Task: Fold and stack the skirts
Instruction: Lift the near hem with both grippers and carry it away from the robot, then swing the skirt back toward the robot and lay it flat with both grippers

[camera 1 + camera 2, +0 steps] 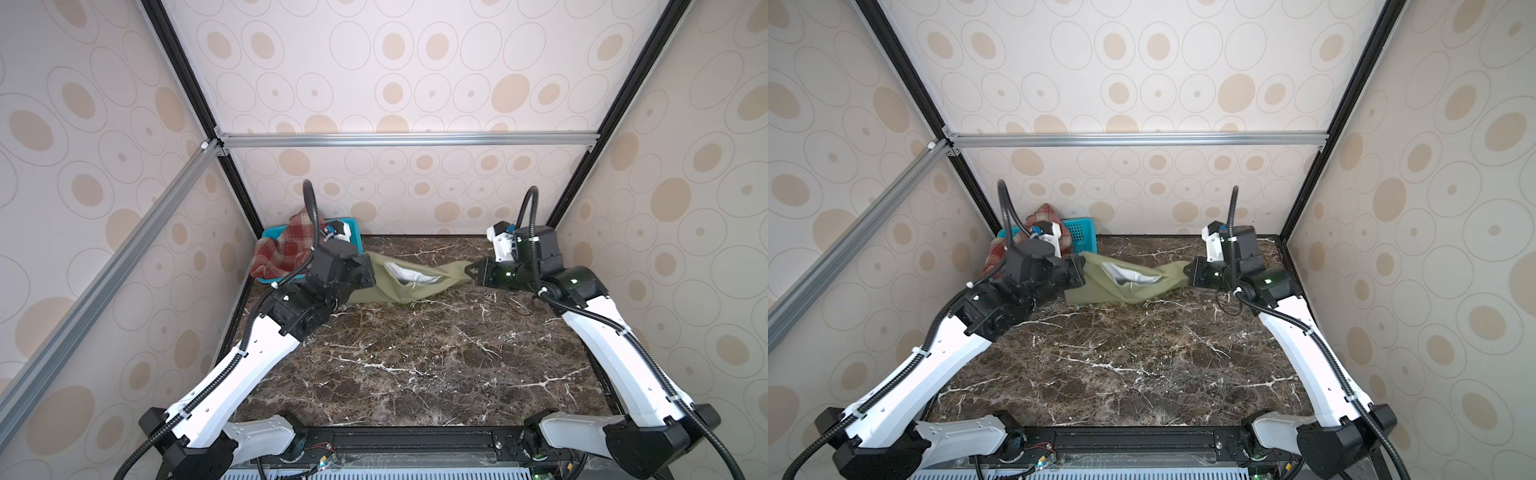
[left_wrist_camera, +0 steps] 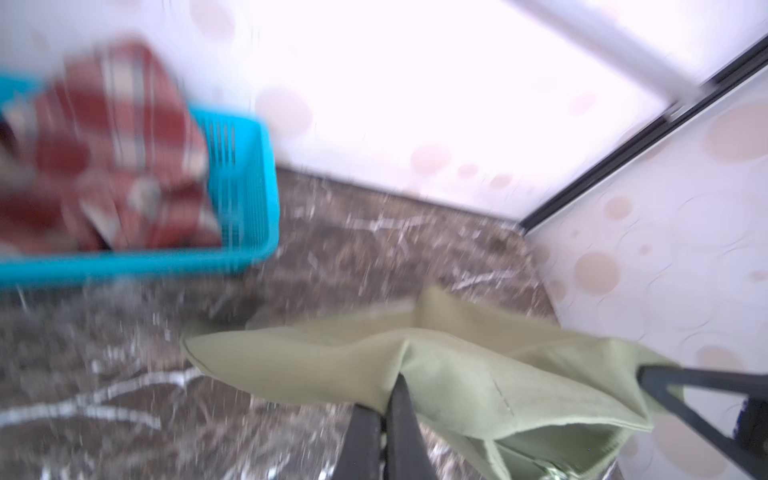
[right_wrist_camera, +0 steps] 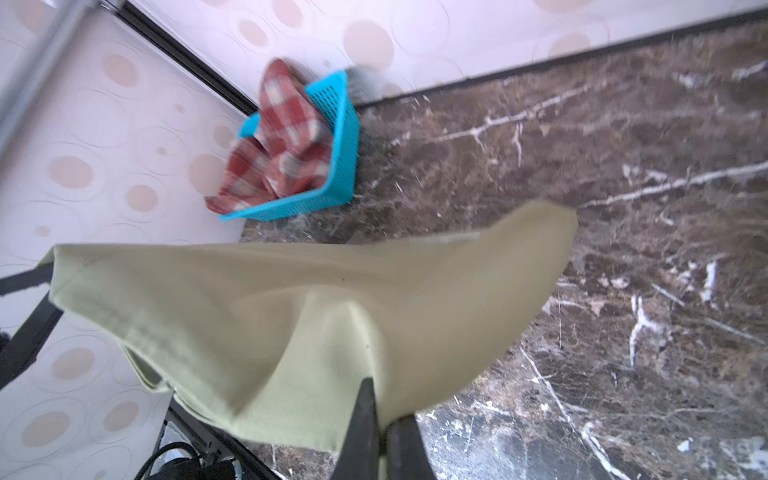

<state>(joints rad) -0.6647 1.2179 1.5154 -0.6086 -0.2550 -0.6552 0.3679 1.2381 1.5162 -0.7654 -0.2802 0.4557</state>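
A dark, white-veined marble counter [image 1: 415, 365] [image 1: 1121, 374] fills the lower half of both top views, walled in by panels printed with beige ovals.

Across the far part of the counter, just below mid-frame, the olive-green skirt [image 1: 399, 293] [image 1: 1100, 291] is strung out between the two arms. It sags in the middle, and its waist gapes to show the pale lining [image 1: 411, 274]. Whether its lower edge touches the counter cannot be told.

At left of centre, in the counter's far corner, stands a teal perforated basket [image 1: 353, 232] [image 1: 1081, 235]. The red-and-cream plaid skirt [image 1: 286, 249] [image 1: 1045, 212] is heaped inside it and spills over the rim nearest the side wall. The right wrist view shows the same bundle [image 3: 286, 137] slumped in the basket [image 3: 343, 145].

The left pincer [image 2: 388, 399] is clamped tight on one end of the olive skirt [image 2: 457, 374], its black fingers [image 2: 405, 415] pressed together through the cloth. The right pincer [image 1: 471, 272] [image 3: 376, 399] is pinched just as narrowly on the opposite end [image 3: 249, 311], at right of centre in the top views.
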